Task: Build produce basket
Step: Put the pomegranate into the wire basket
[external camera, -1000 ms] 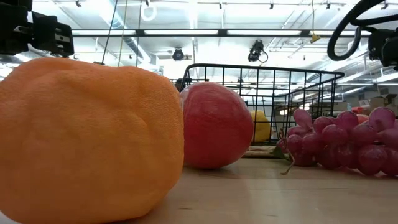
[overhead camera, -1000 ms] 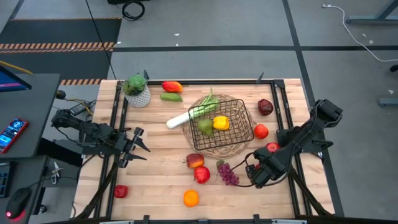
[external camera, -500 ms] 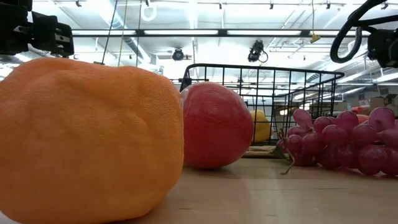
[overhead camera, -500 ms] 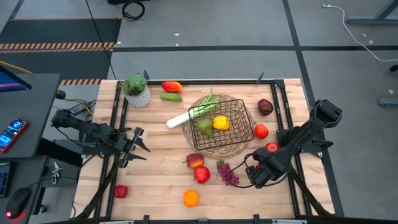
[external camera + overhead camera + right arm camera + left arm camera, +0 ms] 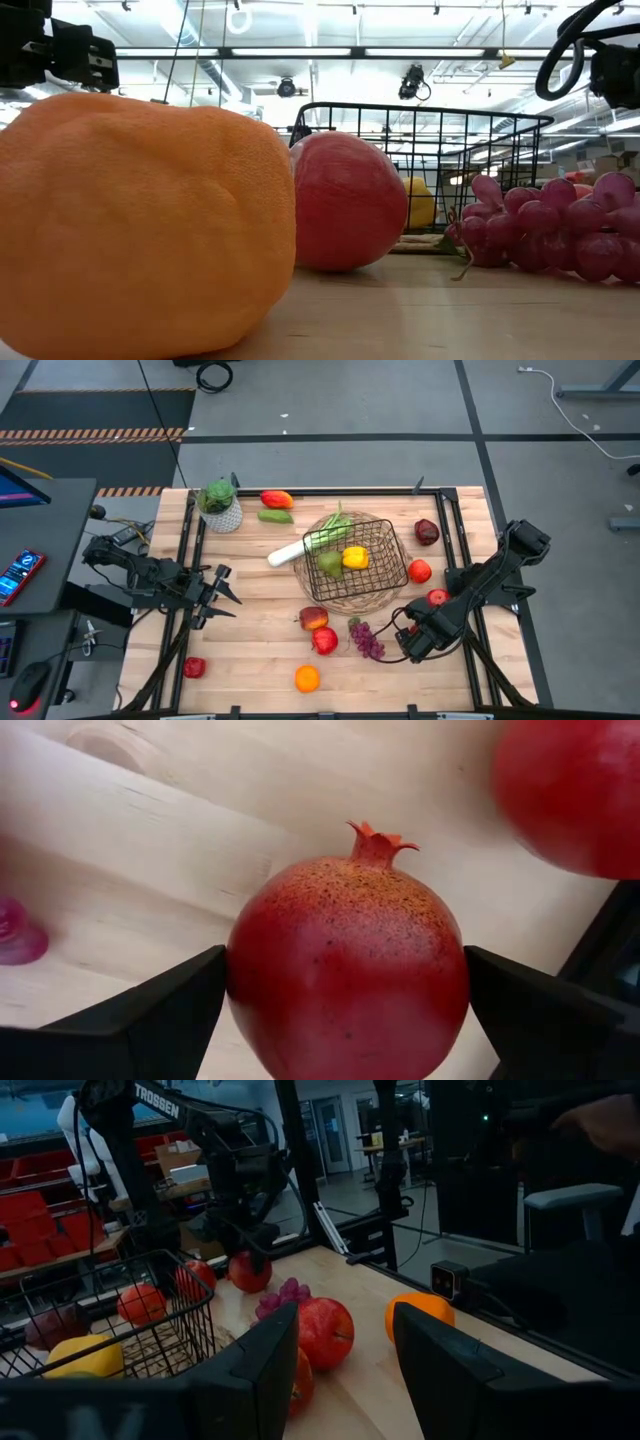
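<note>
The right gripper (image 5: 345, 1020) sits at the lower right of the table, jaws spread wide on either side of a red pomegranate (image 5: 348, 970), not visibly squeezing it. The basket (image 5: 356, 565) stands at centre on a woven mat (image 5: 372, 598). The left gripper (image 5: 222, 600) waits at left, partly open and empty.

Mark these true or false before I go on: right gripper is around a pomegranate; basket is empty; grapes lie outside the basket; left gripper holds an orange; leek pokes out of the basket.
1. The right gripper straddles the pomegranate, jaws open. True.
2. The basket is empty. False: a yellow fruit and a green piece lie inside.
3. The grapes lie on the table outside the basket. True.
4. The left gripper holds the orange. False: it holds nothing; the orange sits near the table's front edge.
5. The leek sticks out over the basket's rim. True.
</note>
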Controlling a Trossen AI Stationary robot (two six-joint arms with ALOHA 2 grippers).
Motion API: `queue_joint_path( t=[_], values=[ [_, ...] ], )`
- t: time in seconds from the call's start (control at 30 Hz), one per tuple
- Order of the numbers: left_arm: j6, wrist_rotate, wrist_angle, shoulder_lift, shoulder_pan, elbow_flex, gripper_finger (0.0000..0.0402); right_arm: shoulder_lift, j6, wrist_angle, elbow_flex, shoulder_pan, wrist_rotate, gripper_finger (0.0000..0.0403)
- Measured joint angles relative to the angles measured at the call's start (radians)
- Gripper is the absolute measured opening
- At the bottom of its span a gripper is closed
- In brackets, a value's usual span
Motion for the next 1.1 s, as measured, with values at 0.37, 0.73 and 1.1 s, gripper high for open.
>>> queue_joint_path(
  t=[0.37, 0.73, 1.1],
  values=[
    [0.000, 0.000, 0.000, 0.000, 0.000, 0.000, 0.0172, 0.001, 0.014, 0.016, 0.000, -0.002, -0.017, 0.0399],
    [0.000, 0.000, 0.000, 0.000, 0.000, 0.000, 0.0172, 0.001, -0.060, 0.020, 0.000, -0.009, -0.041, 0.0380],
    [0.000, 0.000, 0.000, 0.000, 0.000, 0.000, 0.0172, 0.005, -0.118, -0.024, 0.062, -0.012, -0.042, 0.0370]
  ],
)
